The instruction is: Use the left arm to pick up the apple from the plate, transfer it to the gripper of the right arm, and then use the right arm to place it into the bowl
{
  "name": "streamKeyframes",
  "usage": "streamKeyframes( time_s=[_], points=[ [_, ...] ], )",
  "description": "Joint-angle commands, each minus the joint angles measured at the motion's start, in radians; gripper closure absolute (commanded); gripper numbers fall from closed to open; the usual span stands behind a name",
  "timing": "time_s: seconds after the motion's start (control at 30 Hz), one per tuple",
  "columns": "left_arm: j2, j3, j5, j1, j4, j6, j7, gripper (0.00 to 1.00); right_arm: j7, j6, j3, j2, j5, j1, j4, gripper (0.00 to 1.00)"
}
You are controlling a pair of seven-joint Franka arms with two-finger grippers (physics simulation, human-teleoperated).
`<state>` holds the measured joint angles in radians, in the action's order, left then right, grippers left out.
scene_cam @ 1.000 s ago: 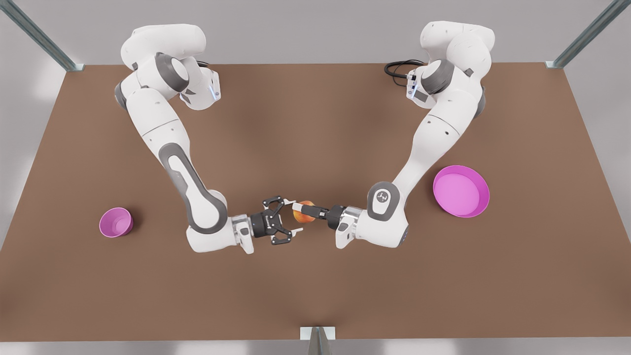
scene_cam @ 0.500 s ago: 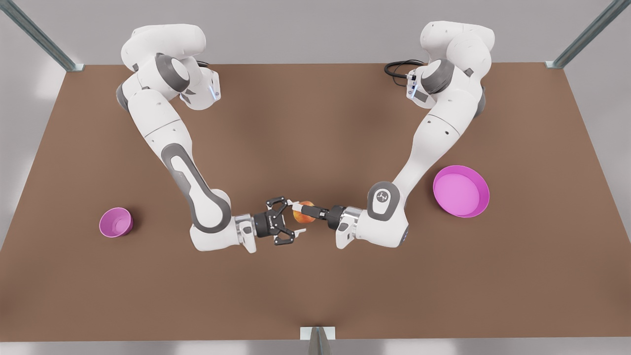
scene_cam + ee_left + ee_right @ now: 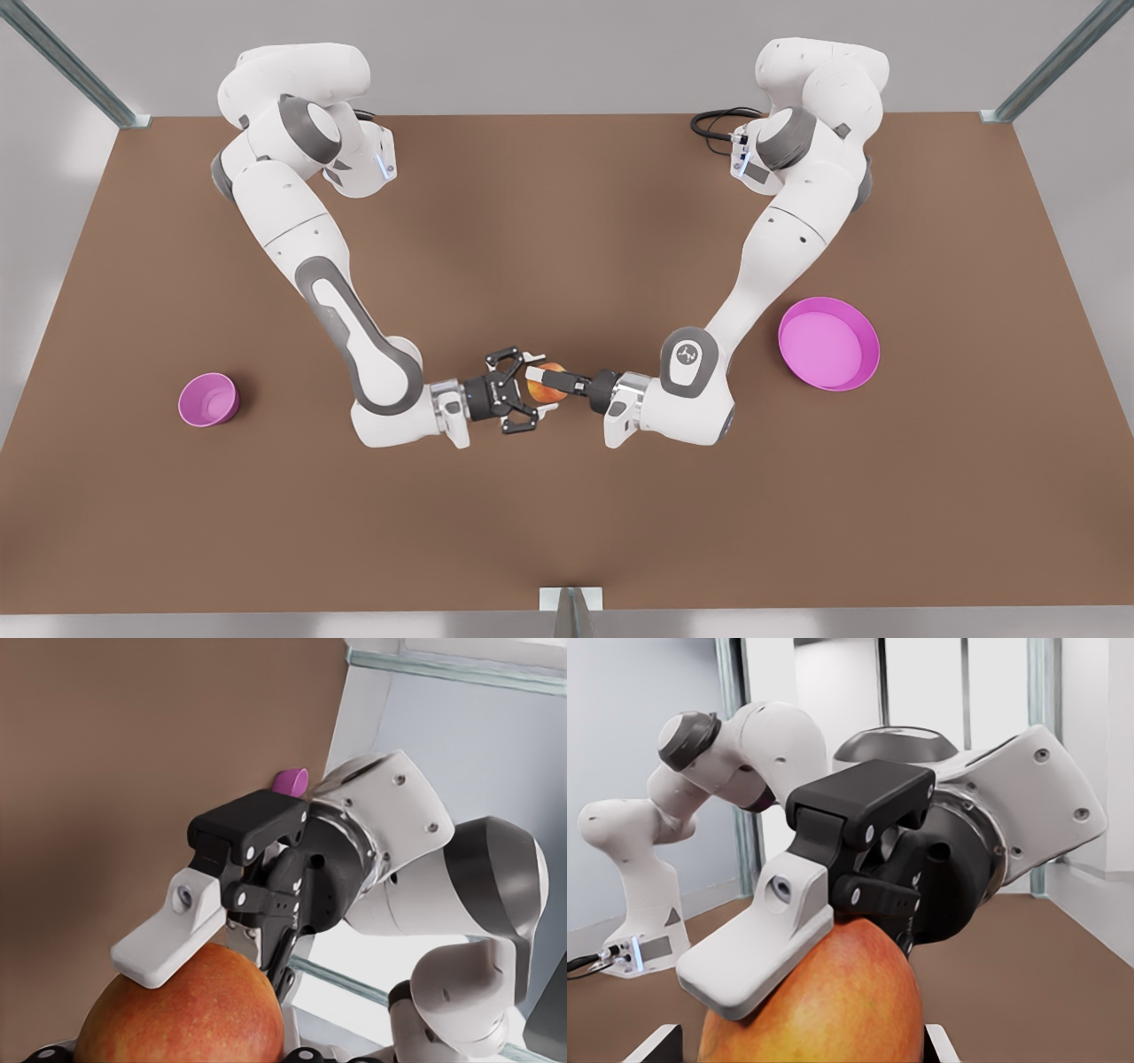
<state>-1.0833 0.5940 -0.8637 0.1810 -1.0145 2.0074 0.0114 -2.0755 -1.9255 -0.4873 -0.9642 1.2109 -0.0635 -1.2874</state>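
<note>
Brown table (image 3: 567,514) carries all items. Two white arms reach from its far edge and meet near the middle of the table.

The left arm (image 3: 780,230) stands on the front view's right, the right arm (image 3: 301,230) on the front view's left. The pink plate (image 3: 824,381) lies beside the left arm, bare of fruit. The small pink bowl (image 3: 188,412) sits well apart, toward the front view's left.

Left end effector (image 3: 545,384): clenched on the apple (image 3: 539,390), which hangs above the table between the two arms.

Right end effector (image 3: 534,388): fingers spread, one on each side of the apple.

The front view gives the layout but hides the contact surfaces. The left wrist view shows the apple (image 3: 182,1010) close up, with a white finger (image 3: 168,935) of the right end effector lying over its top and the bowl (image 3: 291,781) far behind. Whether that finger presses the skin cannot be settled. The right wrist view shows the apple (image 3: 824,1001) from the opposite side, with a white finger (image 3: 757,948) of the left end effector laid against it.
</note>
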Motion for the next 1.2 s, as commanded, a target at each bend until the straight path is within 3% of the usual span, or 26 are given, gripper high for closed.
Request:
streamKeyframes(
  time_s=[0.0,0.3,0.4,0.5,0.53,0.57,0.7,0.77,1.03,1.17],
  points=[
    [0.002,0.001,-0.003,0.000,0.000,0.004,-0.010,0.19,-0.015,-0.004,-0.002,0.001,0.001,-0.001,0.000,0.00],
    [-0.001,0.001,-0.003,0.003,0.000,0.005,-0.010,0.19,-0.011,-0.018,-0.005,0.001,0.006,-0.009,0.000,0.00],
    [-0.001,0.001,-0.003,0.005,0.000,0.005,-0.011,0.19,-0.012,-0.018,-0.005,0.001,0.004,-0.009,0.000,0.19],
    [-0.004,0.001,-0.003,0.005,0.000,0.005,-0.011,0.19,-0.012,-0.018,-0.007,-0.001,0.006,-0.007,0.000,0.20],
    [-0.004,0.001,-0.003,0.005,0.000,0.005,-0.011,0.17,-0.012,-0.018,-0.005,0.001,0.004,-0.007,0.000,0.20],
    [-0.004,0.001,-0.003,0.005,0.000,0.005,-0.010,0.00,-0.011,-0.017,-0.005,-0.001,0.004,-0.007,0.000,0.20],
    [0.000,0.001,-0.003,0.005,-0.001,0.004,-0.002,0.00,-0.008,-0.015,-0.005,0.001,0.001,-0.006,0.000,0.20],
    [0.002,0.001,-0.003,0.003,-0.001,0.002,-0.002,0.00,-0.011,-0.017,-0.005,0.002,-0.001,-0.006,0.002,0.55],
    [0.003,0.001,-0.009,-0.017,-0.001,-0.015,-0.004,0.00,-0.005,0.019,-0.005,0.015,-0.036,0.033,0.002,0.55],
    [0.013,0.023,-0.009,-0.063,0.000,-0.062,0.018,0.00,0.054,0.083,-0.001,0.028,-0.321,0.097,0.016,0.55]
  ],
)
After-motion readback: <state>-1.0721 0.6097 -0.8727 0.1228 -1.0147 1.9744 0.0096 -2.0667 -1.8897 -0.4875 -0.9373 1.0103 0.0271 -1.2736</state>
